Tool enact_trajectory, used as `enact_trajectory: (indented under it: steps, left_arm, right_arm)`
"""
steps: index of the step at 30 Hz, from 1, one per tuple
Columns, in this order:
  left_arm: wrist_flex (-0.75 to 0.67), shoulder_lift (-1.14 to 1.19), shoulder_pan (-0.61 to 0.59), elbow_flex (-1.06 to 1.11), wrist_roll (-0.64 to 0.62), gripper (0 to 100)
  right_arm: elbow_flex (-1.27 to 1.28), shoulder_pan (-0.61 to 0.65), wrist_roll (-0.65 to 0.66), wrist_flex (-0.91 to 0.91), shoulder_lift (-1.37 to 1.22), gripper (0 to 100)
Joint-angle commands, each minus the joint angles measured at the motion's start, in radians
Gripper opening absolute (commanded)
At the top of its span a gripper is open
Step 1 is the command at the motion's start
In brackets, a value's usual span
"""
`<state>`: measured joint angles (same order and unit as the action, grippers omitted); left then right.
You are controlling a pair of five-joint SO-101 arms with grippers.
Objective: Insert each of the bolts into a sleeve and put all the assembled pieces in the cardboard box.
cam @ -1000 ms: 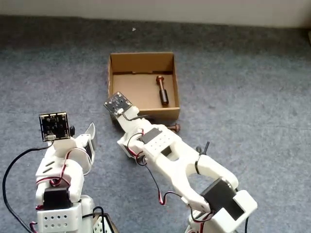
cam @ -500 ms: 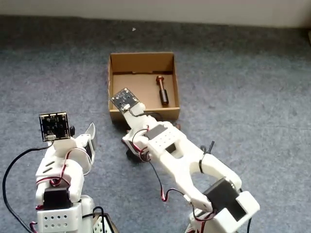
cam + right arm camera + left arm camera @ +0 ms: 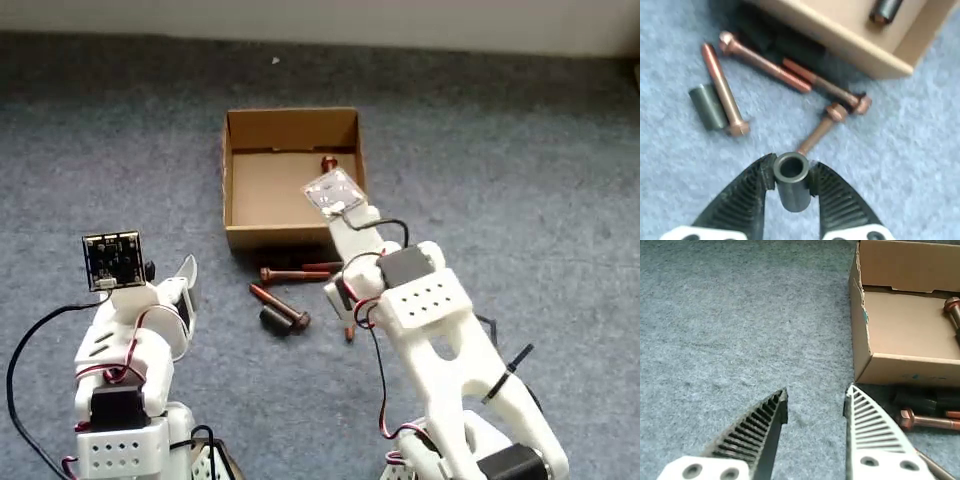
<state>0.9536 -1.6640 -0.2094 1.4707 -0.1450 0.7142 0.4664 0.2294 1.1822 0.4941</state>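
Note:
My right gripper (image 3: 790, 180) is shut on a black sleeve (image 3: 791, 186), held upright over the carpet just above the tip of a copper bolt (image 3: 817, 131). Three more loose bolts (image 3: 722, 90) (image 3: 762, 60) (image 3: 822, 87) and three more black sleeves (image 3: 707, 106) lie in front of the cardboard box (image 3: 245, 205). In the high view that gripper (image 3: 344, 305) sits by the box's front right corner. One assembled piece (image 3: 328, 162) lies in the box, half hidden by the wrist. My left gripper (image 3: 815, 405) hangs open over bare carpet, left of the box (image 3: 905, 367).
Grey carpet covers the whole floor, with free room to the left and right of the box. A pale wall strip (image 3: 400, 20) runs along the far edge. The left arm (image 3: 125, 340) stands at the near left.
My right arm has swung from the box's front left corner to its front right, uncovering the loose bolts and sleeves on the carpet. The left arm has stayed put.

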Motion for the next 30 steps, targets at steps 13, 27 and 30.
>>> enact_trajectory:
  steps: [13, 27, 30]
  left_arm:
    - [-0.021, -0.008, -0.002, -0.002, -0.005, 19]
    - [-0.021, -0.008, -0.002, -0.002, -0.005, 19]
    - [-0.021, -0.008, -0.002, -0.002, -0.005, 19]
  right_arm:
    - [0.15, -0.237, 0.118, -0.119, -0.163, 13.7]
    - [0.159, -0.237, 0.066, -0.107, -0.153, 13.8]
    - [0.197, -0.239, 0.061, -0.179, -0.153, 13.8]
